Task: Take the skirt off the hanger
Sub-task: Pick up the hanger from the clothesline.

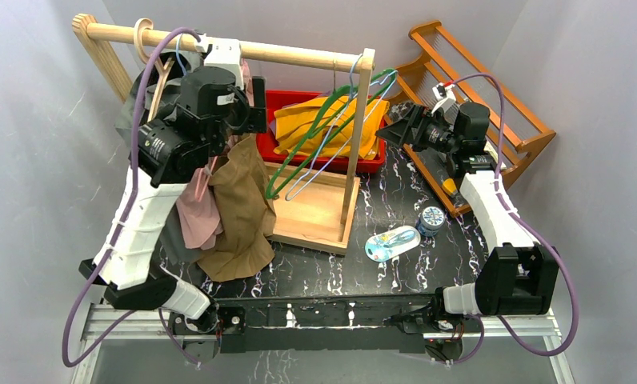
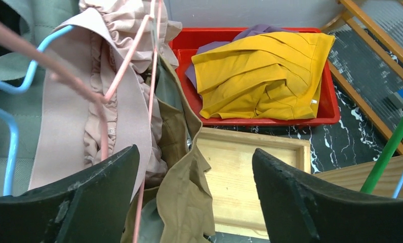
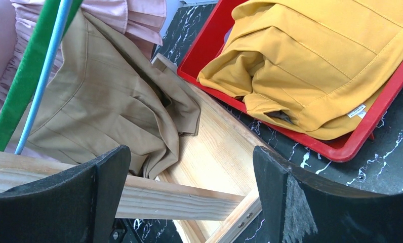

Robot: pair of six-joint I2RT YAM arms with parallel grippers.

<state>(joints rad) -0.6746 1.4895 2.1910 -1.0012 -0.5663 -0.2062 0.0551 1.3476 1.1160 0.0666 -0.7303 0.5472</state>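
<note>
A tan skirt [image 1: 239, 212] hangs from the left part of the wooden rail [image 1: 291, 54], beside a pink ruffled garment [image 1: 194, 212]. In the left wrist view the tan skirt [image 2: 184, 152] hangs between my open jaws, with a thin pink hanger [image 2: 133, 61] and the pink garment [image 2: 113, 101] just left of it. My left gripper [image 1: 251, 104] [image 2: 195, 202] is open, above the skirt and holding nothing. My right gripper [image 1: 383, 128] [image 3: 189, 202] is open and empty by the rack's right post [image 3: 179, 197]. The skirt [image 3: 103, 111] lies beyond that post.
A red bin [image 1: 363, 164] holds a yellow garment [image 1: 323, 120]. Empty green [image 1: 299, 160] and blue hangers hang at the rail's right end. The rack's wooden base [image 1: 315, 216], a slatted wooden rack [image 1: 523, 120], a flat light-blue and white package and a round tin [image 1: 431, 218] are nearby.
</note>
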